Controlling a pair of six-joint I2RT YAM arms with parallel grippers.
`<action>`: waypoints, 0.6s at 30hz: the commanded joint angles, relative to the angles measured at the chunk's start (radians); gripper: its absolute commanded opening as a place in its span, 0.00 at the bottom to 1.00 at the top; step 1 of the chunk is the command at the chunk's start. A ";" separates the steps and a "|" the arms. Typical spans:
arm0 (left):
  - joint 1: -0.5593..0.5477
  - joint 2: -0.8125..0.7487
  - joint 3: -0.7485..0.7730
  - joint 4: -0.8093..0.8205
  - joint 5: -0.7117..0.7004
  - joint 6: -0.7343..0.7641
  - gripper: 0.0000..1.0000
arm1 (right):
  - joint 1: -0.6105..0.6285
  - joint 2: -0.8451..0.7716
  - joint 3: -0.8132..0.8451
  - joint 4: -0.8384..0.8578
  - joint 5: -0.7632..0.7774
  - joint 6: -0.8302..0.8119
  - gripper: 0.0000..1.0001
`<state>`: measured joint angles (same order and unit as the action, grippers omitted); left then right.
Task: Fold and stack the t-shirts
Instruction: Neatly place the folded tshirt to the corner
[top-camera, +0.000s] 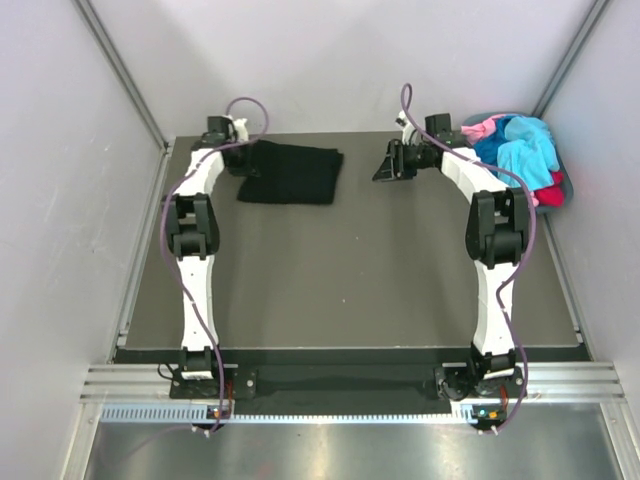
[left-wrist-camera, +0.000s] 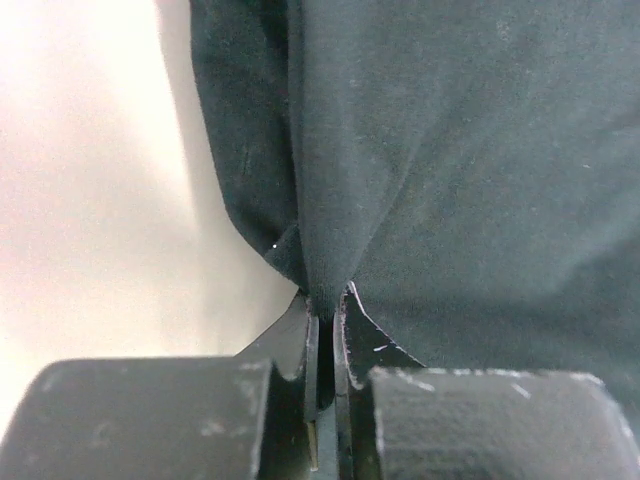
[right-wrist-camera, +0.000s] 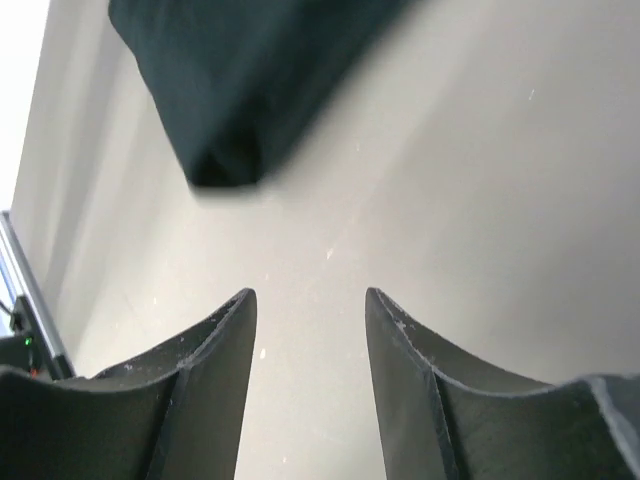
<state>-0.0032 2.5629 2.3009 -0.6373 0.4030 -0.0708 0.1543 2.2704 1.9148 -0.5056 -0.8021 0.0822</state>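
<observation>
A black t-shirt (top-camera: 292, 173) lies folded into a rectangle at the back left of the table. My left gripper (top-camera: 246, 160) is at its left edge, shut on a pinch of the black cloth (left-wrist-camera: 420, 150), which runs down into the closed jaws of the left gripper (left-wrist-camera: 328, 302). My right gripper (top-camera: 386, 166) hovers to the right of the shirt, apart from it. Its jaws stand open over bare table, with nothing between the fingers of the right gripper (right-wrist-camera: 310, 300). A corner of the black t-shirt (right-wrist-camera: 250, 90) shows ahead of them. More t-shirts (top-camera: 520, 148), turquoise, blue, pink and red, are heaped at the back right.
The coloured heap sits in a grey-blue basket (top-camera: 556, 192) at the table's back right corner, close behind the right arm's wrist. White walls stand on three sides. A metal rail (top-camera: 350, 385) runs along the near edge by the arm bases.
</observation>
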 joint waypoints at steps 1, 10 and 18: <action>0.100 -0.050 0.071 0.004 -0.265 0.144 0.00 | -0.004 -0.025 0.072 0.041 -0.009 0.008 0.48; 0.164 -0.021 0.112 0.076 -0.564 0.264 0.00 | -0.006 -0.015 0.087 0.039 -0.006 0.017 0.49; 0.201 0.029 0.157 0.163 -0.693 0.394 0.00 | -0.007 -0.029 0.052 0.036 0.000 0.008 0.49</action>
<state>0.1677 2.5740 2.3955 -0.5873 -0.1829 0.2409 0.1528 2.2704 1.9530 -0.4946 -0.8013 0.0982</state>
